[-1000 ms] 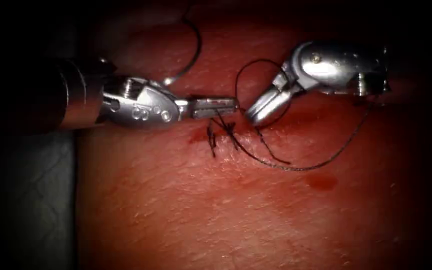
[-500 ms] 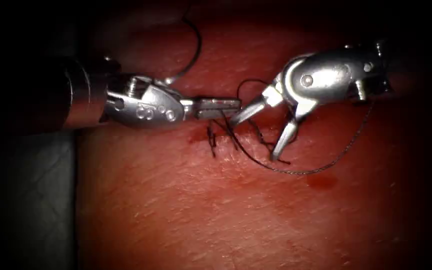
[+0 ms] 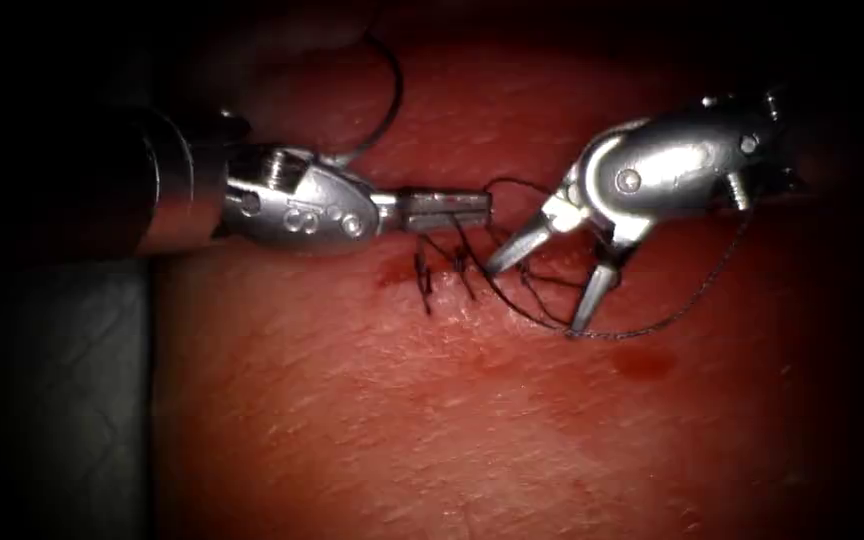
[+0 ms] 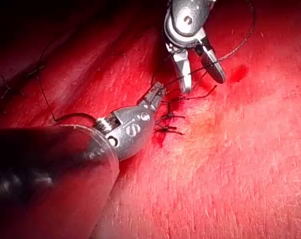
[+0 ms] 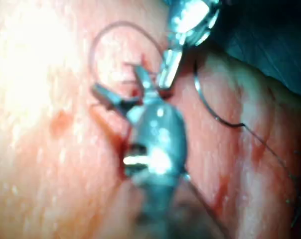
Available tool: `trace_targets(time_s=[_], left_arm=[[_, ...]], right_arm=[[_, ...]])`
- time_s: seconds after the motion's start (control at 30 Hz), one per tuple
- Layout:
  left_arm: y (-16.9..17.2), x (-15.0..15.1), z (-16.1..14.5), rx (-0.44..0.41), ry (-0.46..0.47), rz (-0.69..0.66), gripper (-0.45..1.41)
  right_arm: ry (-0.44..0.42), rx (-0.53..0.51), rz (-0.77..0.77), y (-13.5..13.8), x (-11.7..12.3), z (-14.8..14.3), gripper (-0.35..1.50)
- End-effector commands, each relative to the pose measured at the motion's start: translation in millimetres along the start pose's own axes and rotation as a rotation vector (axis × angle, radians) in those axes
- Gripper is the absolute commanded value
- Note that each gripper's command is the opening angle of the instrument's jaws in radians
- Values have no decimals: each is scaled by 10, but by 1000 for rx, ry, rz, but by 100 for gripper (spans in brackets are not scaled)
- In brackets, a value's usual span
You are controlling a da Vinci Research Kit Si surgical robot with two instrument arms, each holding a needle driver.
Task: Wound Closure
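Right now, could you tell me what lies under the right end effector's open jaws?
Under the right end effector, a loop of thread lies on the tissue, right of the stitches. It holds nothing.

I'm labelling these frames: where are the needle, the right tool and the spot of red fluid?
needle [image 3: 392, 95]: endoscope view, outer bend of its curve.
right tool [image 3: 549, 282]: endoscope view, midway between its open jaws.
red fluid [image 3: 642, 363]: endoscope view, middle of the spot.

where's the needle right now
In the endoscope view the needle lies free on the tissue above the cut, arcing up behind the left tool; neither tool holds it.
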Motion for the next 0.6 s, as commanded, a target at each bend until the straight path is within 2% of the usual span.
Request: trace_targets(time_s=[0.03,0.33,0.37,0.6], left_arm=[[2,-3,6,0,1,-1,-45],[6,4,2,-1,2,-1,-45],[6,5,0,-2,2,-1,-45],[6,5,0,-3,2,-1,-45]], right_arm=[[-11,11,-1,2,-1,10,90],[-68,47,-6,-6,-10,25,90],[-95,60,-5,-9,-17,27,86],[-105,64,-10,-16,-28,31,78]])
